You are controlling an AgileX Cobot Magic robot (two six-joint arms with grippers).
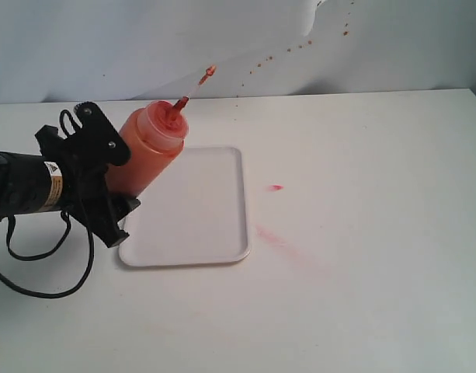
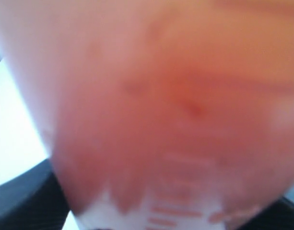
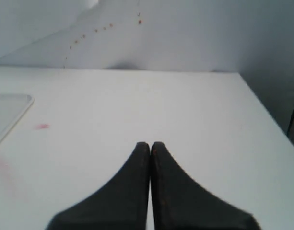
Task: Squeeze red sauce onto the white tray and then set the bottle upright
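Bottle aslant over white tray edge, pinched by tilted left hand; right hand pressed together.

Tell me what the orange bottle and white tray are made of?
The translucent orange-red squeeze bottle looks like soft plastic: its contents show through the wall. The flat white rectangular tray seems smooth plastic, judging by its moulded rounded corners and low rim.
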